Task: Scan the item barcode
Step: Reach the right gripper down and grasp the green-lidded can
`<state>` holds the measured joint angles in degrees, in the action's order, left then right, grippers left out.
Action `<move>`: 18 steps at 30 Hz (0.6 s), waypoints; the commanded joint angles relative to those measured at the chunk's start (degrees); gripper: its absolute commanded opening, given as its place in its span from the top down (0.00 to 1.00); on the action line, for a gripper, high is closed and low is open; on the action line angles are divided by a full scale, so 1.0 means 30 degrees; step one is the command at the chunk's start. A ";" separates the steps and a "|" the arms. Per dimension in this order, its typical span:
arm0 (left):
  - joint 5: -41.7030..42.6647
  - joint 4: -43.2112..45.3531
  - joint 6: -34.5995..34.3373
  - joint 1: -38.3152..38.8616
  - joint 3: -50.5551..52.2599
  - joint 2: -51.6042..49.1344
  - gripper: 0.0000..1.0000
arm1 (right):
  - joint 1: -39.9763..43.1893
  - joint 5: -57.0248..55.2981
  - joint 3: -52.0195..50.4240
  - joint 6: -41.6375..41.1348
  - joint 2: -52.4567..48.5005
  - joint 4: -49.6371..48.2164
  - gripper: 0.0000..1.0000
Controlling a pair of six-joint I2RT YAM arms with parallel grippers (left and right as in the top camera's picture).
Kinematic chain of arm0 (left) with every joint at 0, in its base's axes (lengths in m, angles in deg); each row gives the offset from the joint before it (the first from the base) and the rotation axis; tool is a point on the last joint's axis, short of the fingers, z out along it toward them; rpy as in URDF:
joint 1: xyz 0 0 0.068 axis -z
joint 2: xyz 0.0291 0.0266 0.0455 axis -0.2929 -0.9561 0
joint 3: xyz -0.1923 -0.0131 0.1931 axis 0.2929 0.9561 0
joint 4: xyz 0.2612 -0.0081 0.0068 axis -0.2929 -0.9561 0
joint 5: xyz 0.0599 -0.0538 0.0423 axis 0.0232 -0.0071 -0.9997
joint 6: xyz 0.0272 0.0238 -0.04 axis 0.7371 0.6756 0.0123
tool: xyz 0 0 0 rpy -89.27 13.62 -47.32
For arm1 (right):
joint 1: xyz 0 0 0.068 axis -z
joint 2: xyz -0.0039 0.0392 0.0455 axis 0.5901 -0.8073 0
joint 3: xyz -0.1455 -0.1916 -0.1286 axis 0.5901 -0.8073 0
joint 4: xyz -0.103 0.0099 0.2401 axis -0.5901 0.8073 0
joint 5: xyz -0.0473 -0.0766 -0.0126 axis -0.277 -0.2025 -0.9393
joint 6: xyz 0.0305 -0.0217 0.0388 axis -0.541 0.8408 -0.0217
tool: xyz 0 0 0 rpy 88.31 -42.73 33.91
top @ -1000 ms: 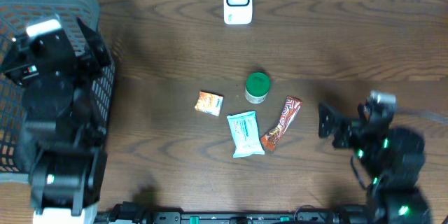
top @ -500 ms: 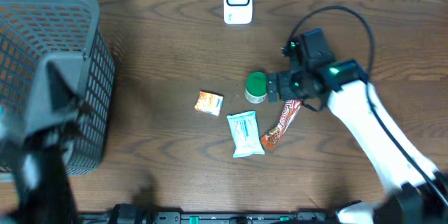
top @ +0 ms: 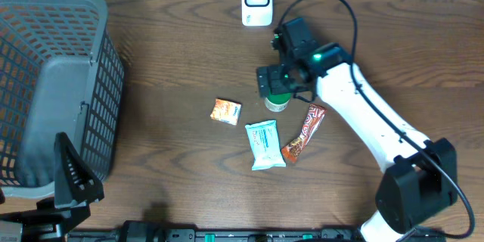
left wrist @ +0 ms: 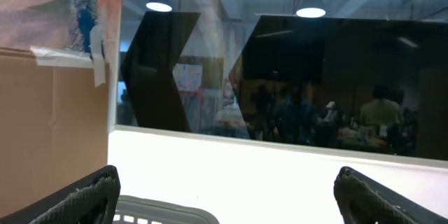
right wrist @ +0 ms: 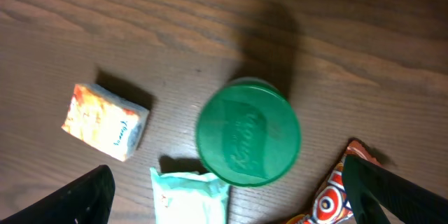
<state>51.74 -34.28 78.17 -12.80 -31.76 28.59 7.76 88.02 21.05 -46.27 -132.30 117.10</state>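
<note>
**Right arm shifting onto the jar**

Overhead: the right gripper (top: 274, 83) is now sitting further left than half a second ago, above the green-lidded jar (top: 277, 105), which is standing mid-table below the scanner (top: 257, 1).
Right wrist: the jaws are gaping wide and gripping nothing.
Left wrist: the left gripper (left wrist: 234, 199) is spreading wide, empty.

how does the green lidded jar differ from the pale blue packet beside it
Shape: the green-lidded jar is round; the pale blue packet is a flat rectangle.
Pose: the jar stands upright with its lid up; the packet lies flat.
Colour: the jar's lid is solid green; the packet is pale blue with white.
Both rest on the wooden table, close together.
</note>
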 commanded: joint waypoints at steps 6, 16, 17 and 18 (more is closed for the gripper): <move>0.0481 -0.0240 -0.0102 -0.0510 -0.0109 0.0648 0.02 | -0.0138 -0.2171 0.0838 -0.1938 -0.3249 0.0401 0.01; 0.1545 -0.0670 -0.0102 -0.0568 -0.0109 0.1217 0.02 | 0.0022 -0.1712 0.0831 -0.1690 -0.5187 0.0146 0.01; 0.1545 -0.0670 -0.0102 -0.0568 -0.0109 0.1217 0.02 | 0.0080 -0.1479 0.0831 -0.1632 -0.5406 0.0022 0.01; 0.1537 -0.0670 -0.0102 -0.0568 -0.0109 0.1217 0.02 | 0.0160 -0.0852 0.0831 -0.1282 -0.5617 -0.0182 0.01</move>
<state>55.17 -36.25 78.15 -14.27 -31.76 31.67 7.72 83.00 23.09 -50.79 -146.53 117.43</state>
